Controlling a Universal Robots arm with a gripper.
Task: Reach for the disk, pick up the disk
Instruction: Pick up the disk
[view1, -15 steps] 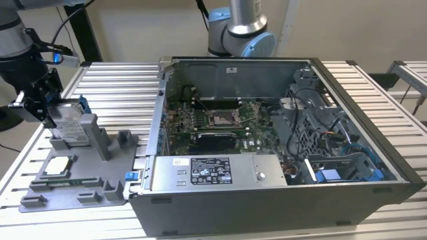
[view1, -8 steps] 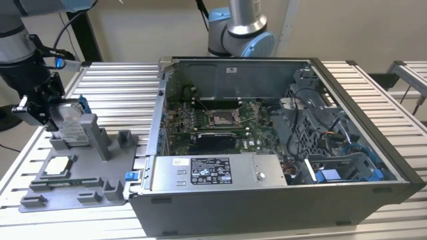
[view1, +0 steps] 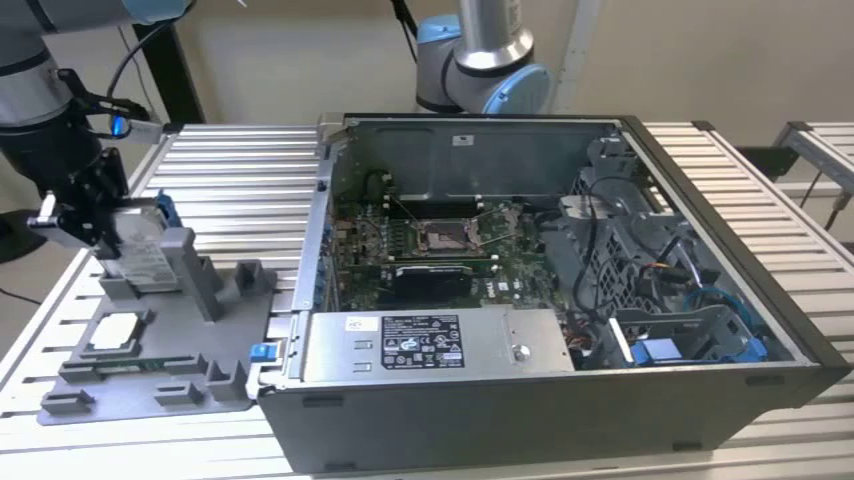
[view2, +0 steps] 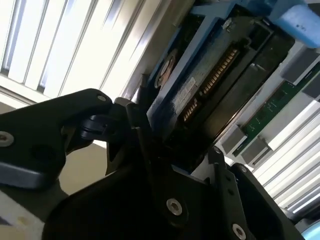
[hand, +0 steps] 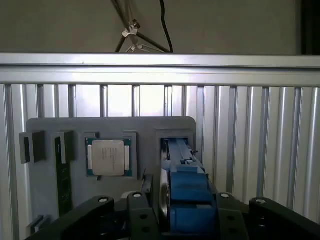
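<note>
The disk (view1: 135, 243) stands on edge in a slot of the grey holder tray (view1: 160, 352) at the exterior view's left, silver with a blue bracket. My gripper (view1: 118, 232) comes down over its top, with one black finger on each flat side. In the first wrist view the blue-framed disk (hand: 187, 187) fills the gap between the fingers (hand: 147, 212), which press against it, and its lower end still sits in the tray slot. The second wrist view shows the disk (view2: 210, 80) and its connector edge held in the gripper (view2: 175, 150).
A small square CPU chip (hand: 107, 157) lies in the tray beside the disk slot. The open computer case (view1: 534, 250) stands just to the exterior view's right of the tray on the slatted metal table (view1: 227, 160). A second arm (view1: 481, 60) stands behind the case.
</note>
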